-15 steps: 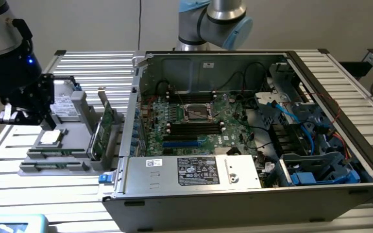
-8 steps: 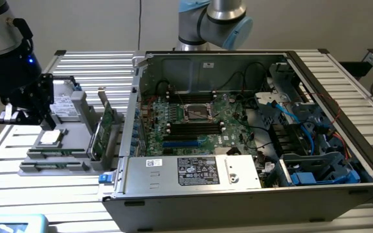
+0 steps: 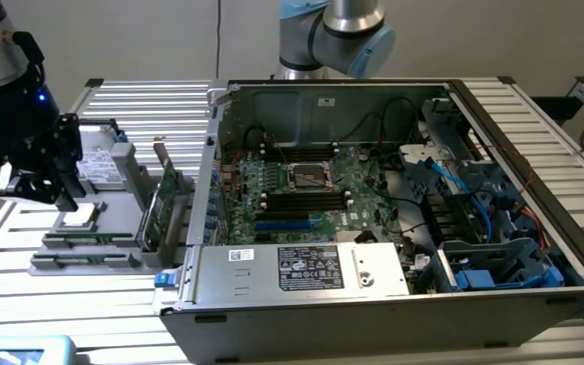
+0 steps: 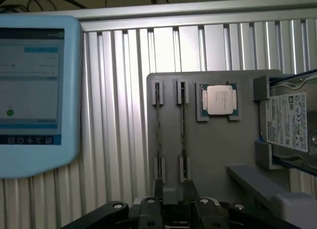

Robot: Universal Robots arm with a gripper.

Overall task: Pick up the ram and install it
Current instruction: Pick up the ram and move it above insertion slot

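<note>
Two ram sticks stand on edge in the slots of a grey holder plate [image 4: 213, 149]. In the wrist view they are thin dark-green strips, one ram stick [image 4: 158, 132] beside the other [image 4: 183, 132]. In the exterior view a ram stick [image 3: 81, 239] lies along the holder's near side, on the exterior view's left. My gripper [image 3: 43, 199] hangs above the holder with nothing in it. The wrist view has the gripper [image 4: 174, 201] open, its dark fingers [image 4: 157, 192] apart just short of the slots' near ends.
The holder also carries a CPU [image 4: 218, 100], a hard drive [image 4: 290, 122] and an upright green expansion card [image 3: 165, 199]. A blue tablet [image 4: 29, 90] lies beside it. The open computer case [image 3: 394, 304] sits to the exterior view's right, with the motherboard's black memory slots [image 3: 307, 199] inside.
</note>
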